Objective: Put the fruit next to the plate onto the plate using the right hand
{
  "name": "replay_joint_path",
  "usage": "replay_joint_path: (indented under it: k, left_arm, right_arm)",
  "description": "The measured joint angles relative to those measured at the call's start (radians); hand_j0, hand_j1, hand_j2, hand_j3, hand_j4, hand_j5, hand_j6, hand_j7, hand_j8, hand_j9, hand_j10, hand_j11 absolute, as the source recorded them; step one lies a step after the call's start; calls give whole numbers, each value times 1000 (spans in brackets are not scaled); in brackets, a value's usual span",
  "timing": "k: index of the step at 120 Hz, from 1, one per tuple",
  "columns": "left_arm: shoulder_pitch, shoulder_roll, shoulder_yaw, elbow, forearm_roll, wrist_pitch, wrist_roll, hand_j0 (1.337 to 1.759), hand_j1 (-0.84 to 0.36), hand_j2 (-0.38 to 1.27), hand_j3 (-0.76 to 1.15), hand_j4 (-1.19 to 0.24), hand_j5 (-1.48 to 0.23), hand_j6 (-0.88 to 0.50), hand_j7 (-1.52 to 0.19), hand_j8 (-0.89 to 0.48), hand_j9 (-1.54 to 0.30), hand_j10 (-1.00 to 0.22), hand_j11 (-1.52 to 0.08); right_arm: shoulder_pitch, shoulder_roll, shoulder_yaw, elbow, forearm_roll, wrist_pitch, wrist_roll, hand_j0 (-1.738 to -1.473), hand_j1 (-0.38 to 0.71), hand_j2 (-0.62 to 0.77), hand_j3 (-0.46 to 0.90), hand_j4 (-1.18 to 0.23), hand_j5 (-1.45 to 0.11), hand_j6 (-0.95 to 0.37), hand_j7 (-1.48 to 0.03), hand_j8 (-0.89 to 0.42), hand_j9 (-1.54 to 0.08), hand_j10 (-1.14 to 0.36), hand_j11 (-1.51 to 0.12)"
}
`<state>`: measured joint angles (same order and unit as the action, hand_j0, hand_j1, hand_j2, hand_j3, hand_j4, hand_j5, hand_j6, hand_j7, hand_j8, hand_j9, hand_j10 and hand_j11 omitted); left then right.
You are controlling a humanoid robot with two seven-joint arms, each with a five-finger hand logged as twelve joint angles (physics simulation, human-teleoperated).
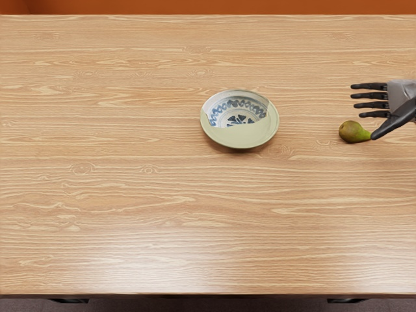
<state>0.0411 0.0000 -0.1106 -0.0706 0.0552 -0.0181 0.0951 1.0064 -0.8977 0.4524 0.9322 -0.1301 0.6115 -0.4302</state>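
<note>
Wood-grained and pale, the desk (130, 214) is viewed from above at a slant. Near its middle a cream plate (260, 133) with a blue pattern in its well is set. A green-yellow pear (353, 132) is laid on the desk to the right of the plate, well apart from it. The right robot hand (389, 104) is held just beside the pear, dark fingers (367, 86) spread and nothing grasped; whether the thumb (385, 127) touches the pear cannot be told
</note>
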Motion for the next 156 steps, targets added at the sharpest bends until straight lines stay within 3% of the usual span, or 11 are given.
replay_joint_path:
  k: [20, 41, 51, 66, 78, 92, 100, 113, 132, 156]
  left_arm:
    - [0, 0, 0, 0, 0, 0, 0, 1658, 348, 1, 0, -2, -1, -2, -1, -2, -1, -1, -1]
    - [-1, 0, 0, 0, 0, 0, 0, 1658, 348, 1, 0, -2, -1, -2, -1, -2, -1, -1, -1]
    - [-1, 0, 0, 0, 0, 0, 0, 1658, 348, 1, 0, -2, -1, -2, -1, -2, -1, -1, -1]
    - [0, 0, 0, 0, 0, 0, 0, 1658, 348, 1, 0, -2, -1, -2, -1, -2, -1, -1, -1]
    - [-1, 0, 0, 0, 0, 0, 0, 1658, 348, 1, 0, -1, -1, -2, -1, -2, -1, -1, -1]
    - [-1, 0, 0, 0, 0, 0, 0, 1658, 348, 1, 0, -2, -1, -2, -1, -2, -1, -1, -1]
    - [0, 0, 0, 0, 0, 0, 0, 1658, 348, 1, 0, -2, -1, -2, -1, -2, -1, -1, -1]
    - [0, 0, 0, 0, 0, 0, 0, 1658, 348, 1, 0, -2, -1, -2, -1, -2, -1, -1, -1]
    - [-1, 0, 0, 0, 0, 0, 0, 1658, 348, 1, 0, -2, -1, -2, -1, -2, -1, -1, -1]
    - [-1, 0, 0, 0, 0, 0, 0, 1658, 348, 1, 0, -2, -1, -2, -1, -2, -1, -1, -1]
  right_arm:
    - [7, 21, 6, -6, -53, 0, -62, -1658, -326, -4, 0, -20, -25, -20, -25, -20, -25, -20, -25]
    - [32, 29, 72, -25, -267, 0, -69, -1658, -326, -4, 0, -22, -26, -22, -26, -22, -26, -21, -26]
    - [34, 47, 92, -23, -455, 0, -19, -1658, -326, -4, 0, -22, -26, -22, -26, -22, -26, -21, -26]
    - [21, 80, 94, 20, -719, 0, 106, -1658, -329, -3, 0, -20, -23, -21, -22, -20, -23, -19, -23]
    - [-19, 100, 71, 34, -800, -60, 167, -1658, -329, -3, 0, -21, -23, -22, -22, -21, -23, -20, -23]
    - [-41, 111, -24, 37, -838, -220, 276, -1658, -324, -3, 0, -26, -29, -28, -28, -26, -29, -25, -28]
    - [-46, 119, -51, 34, -846, -282, 316, -1658, -325, -3, 0, -26, -29, -28, -28, -26, -28, -25, -28]
    - [-50, 147, -72, 8, -852, -330, 345, -1658, -330, -2, 0, -22, -24, -24, -23, -23, -23, -21, -23]
    - [-47, 196, -105, -71, -856, -377, 358, -1658, -320, -3, 0, -31, -35, -33, -34, -31, -35, -30, -34]
    - [-44, 233, -151, -118, -858, -503, 361, -1658, -137, -33, 0, -183, -233, -185, -232, -184, -233, -182, -233]
